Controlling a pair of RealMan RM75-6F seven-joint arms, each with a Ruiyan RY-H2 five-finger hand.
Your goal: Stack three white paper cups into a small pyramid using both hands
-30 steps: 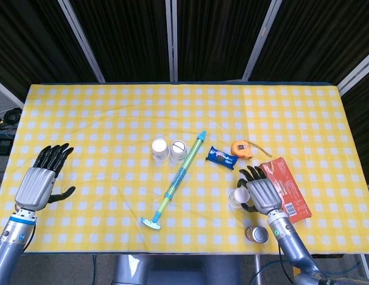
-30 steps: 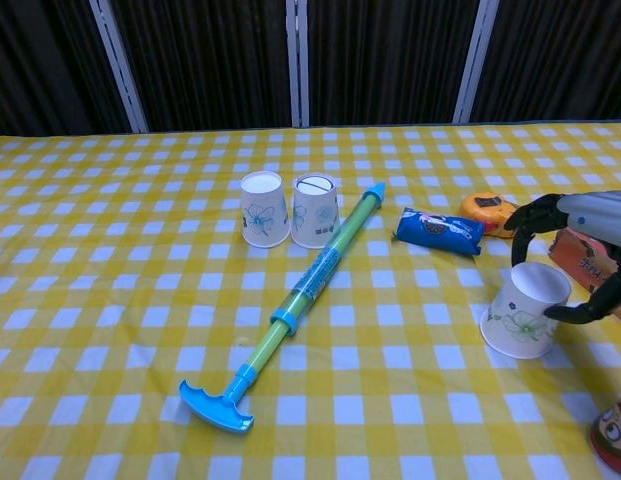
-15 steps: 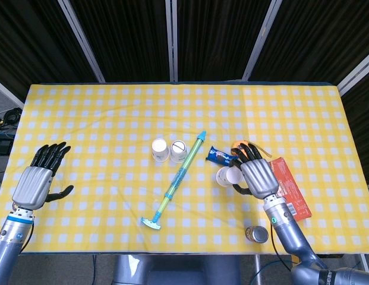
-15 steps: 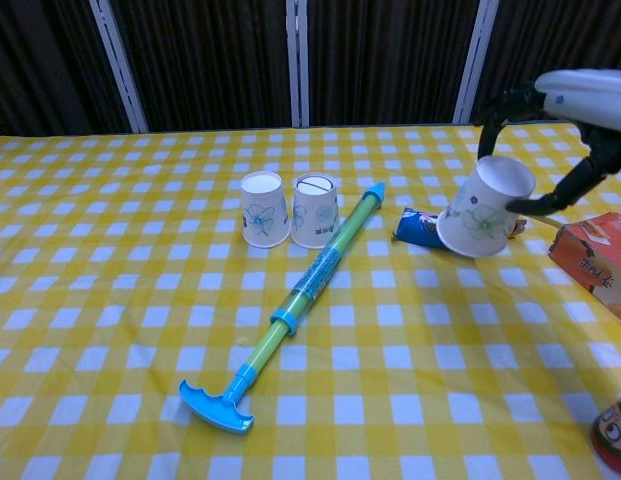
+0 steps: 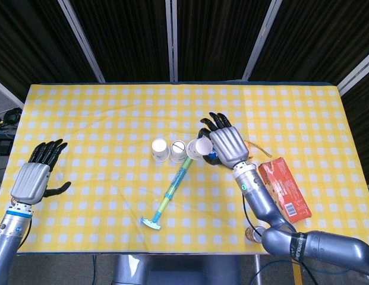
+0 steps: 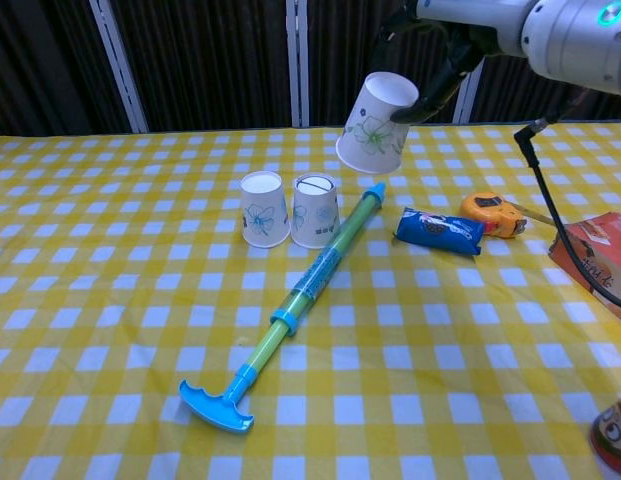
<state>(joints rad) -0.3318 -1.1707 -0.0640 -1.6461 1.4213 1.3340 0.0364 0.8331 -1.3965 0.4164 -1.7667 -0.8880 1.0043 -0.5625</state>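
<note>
Two white paper cups stand upside down and side by side on the yellow checked cloth: one (image 5: 159,149) (image 6: 264,209) on the left, the other (image 5: 179,151) (image 6: 315,211) touching it on the right. My right hand (image 5: 227,144) (image 6: 445,35) holds a third white cup (image 5: 201,148) (image 6: 377,123) upside down and tilted, lifted well above the table just right of the pair. My left hand (image 5: 37,176) hovers open near the table's left edge, fingers spread, far from the cups; the chest view does not show it.
A green and blue toy pump (image 5: 173,184) (image 6: 300,298) lies diagonally right of the standing cups. A blue snack packet (image 6: 438,230), an orange tape measure (image 6: 493,213), a red packet (image 5: 283,189) and a can (image 6: 614,435) lie to the right.
My right hand has lifted the cup off the table at the right front and carried it up and left, until it hangs beside the two standing cups. The left hand barely moved.
</note>
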